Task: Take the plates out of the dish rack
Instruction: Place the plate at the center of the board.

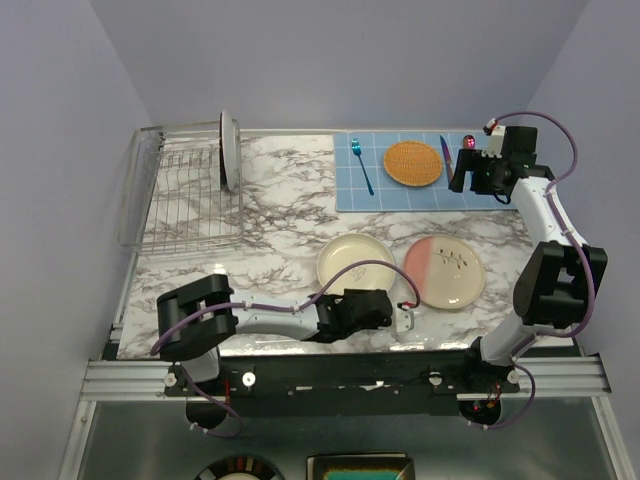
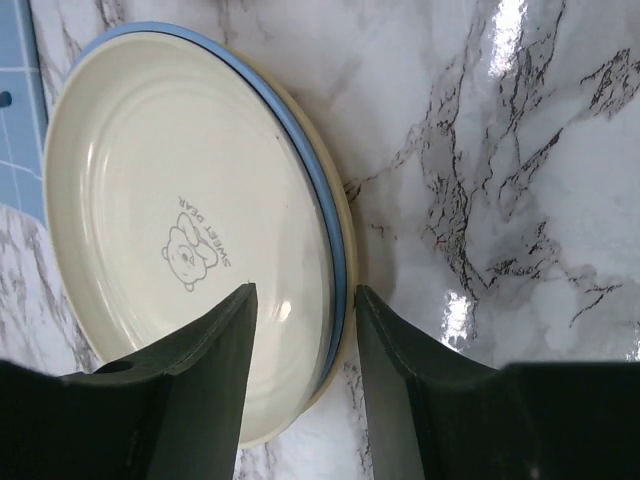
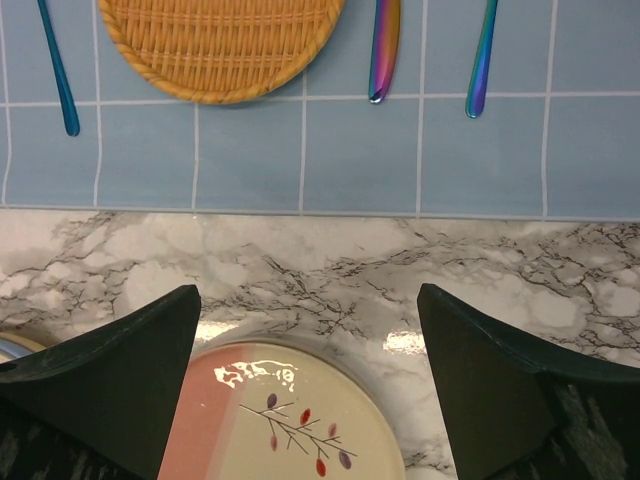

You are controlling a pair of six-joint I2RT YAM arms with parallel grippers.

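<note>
Your left end effector (image 2: 300,292) has its two dark fingers parted, straddling the near rim of the cream plate (image 2: 180,230) with a gap on either side, gripping nothing. That arm lies low and stretched along the bench's (image 1: 280,200) near edge, at the bottom centre of the overhead view. Your right end effector (image 3: 308,295) is spread wide and empty, and its arm is raised and reaches to the upper right over the blue grid mat (image 1: 350,195). You have three plates. The glossy cream one has a blue edge and a small bear print, and lies flat at centre. The pink-and-cream plate (image 1: 443,271) with a twig motif lies flat just to its right. The third plate (image 1: 229,150) stands on edge at the right end of the silver wire dish rack (image 1: 185,195), upper left. One round orange woven disc (image 1: 412,163) sits on the mat among slim cutlery. The bench is glossy veined marble.
</note>
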